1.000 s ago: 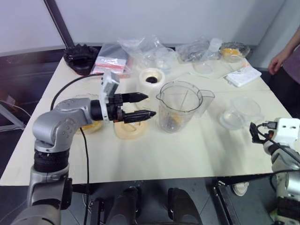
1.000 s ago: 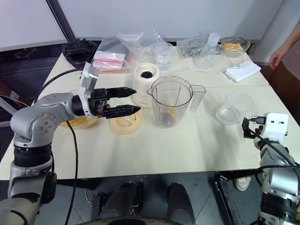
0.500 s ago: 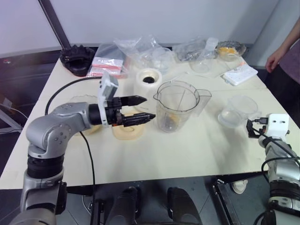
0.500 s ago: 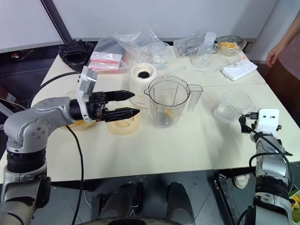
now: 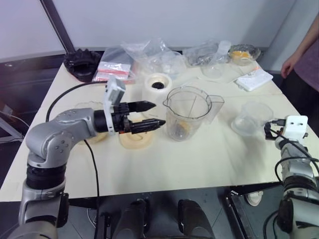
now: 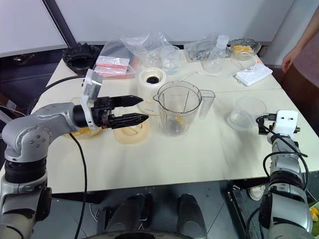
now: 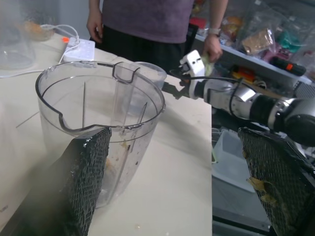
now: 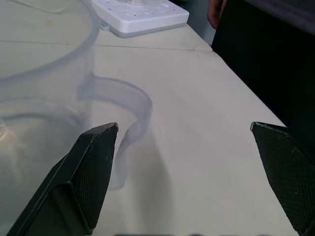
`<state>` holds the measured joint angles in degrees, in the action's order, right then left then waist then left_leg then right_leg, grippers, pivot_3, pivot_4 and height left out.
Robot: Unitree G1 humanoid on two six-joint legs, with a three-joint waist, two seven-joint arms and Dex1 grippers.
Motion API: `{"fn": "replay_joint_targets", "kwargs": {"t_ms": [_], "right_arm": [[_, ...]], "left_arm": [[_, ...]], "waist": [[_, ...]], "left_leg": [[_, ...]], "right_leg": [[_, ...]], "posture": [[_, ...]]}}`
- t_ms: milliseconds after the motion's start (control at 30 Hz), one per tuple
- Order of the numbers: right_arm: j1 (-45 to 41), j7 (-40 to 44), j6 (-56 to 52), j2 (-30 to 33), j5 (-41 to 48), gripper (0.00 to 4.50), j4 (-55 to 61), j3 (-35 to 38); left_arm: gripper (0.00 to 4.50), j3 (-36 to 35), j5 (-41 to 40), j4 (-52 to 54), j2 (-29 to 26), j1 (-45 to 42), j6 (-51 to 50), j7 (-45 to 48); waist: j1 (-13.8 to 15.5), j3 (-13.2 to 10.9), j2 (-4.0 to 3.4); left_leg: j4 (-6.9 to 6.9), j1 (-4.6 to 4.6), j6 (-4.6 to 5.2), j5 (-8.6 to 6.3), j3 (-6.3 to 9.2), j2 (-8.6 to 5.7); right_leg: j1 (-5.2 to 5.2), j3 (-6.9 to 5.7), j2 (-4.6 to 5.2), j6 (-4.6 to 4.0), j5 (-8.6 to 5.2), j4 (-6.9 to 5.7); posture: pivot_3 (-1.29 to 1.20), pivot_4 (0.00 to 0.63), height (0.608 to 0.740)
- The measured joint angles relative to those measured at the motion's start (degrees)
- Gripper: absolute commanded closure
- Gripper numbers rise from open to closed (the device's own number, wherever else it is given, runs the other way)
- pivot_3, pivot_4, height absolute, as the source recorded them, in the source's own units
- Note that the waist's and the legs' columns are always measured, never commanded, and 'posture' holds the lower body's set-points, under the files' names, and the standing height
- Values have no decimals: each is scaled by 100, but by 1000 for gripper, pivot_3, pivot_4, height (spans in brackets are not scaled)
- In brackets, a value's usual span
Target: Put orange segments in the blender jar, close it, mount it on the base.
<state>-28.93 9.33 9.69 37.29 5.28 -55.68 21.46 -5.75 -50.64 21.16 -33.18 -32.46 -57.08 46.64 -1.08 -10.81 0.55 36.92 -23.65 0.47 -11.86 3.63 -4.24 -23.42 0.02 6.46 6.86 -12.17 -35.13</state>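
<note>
blender jar just beside open left end effector tips

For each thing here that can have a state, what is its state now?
blender jar: upright on the table, lid off, some orange at its bottom.
base: socket bare, no jar mounted.
left gripper: open, holds nothing, beside the jar.
right gripper: open, holds nothing.
smaller clear cup: upright.
</note>
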Motion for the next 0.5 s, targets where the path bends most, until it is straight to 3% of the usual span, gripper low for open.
{"fn": "replay_joint_targets", "kwargs": {"t_ms": [200,367,500], "right_arm": [[-488,23,297,70,-88,0,-1001,-161],[-614,77,417,84,-132,2170,-1279,-253],[-671,103,490,83,-117,4377,-1324,-265]], "left_arm": [[207,27,-16,21,-79,-17,-6,-94],[171,26,-137,90,-220,-14,-28,-131],[171,13,-216,147,-276,0,-28,-196]], "waist": [[-15,-3,4],[-9,-4,2],[15,-6,2]], "left_leg": [[-7,7,0,0,-1,0],[-12,8,0,0,-1,0],[-12,8,0,0,-1,-2]], "right_leg": [[5,2,0,0,0,5],[5,3,1,1,-2,6],[7,3,2,3,-3,9]], "posture": [[0,150,740],[0,150,740],[0,150,740]]}}
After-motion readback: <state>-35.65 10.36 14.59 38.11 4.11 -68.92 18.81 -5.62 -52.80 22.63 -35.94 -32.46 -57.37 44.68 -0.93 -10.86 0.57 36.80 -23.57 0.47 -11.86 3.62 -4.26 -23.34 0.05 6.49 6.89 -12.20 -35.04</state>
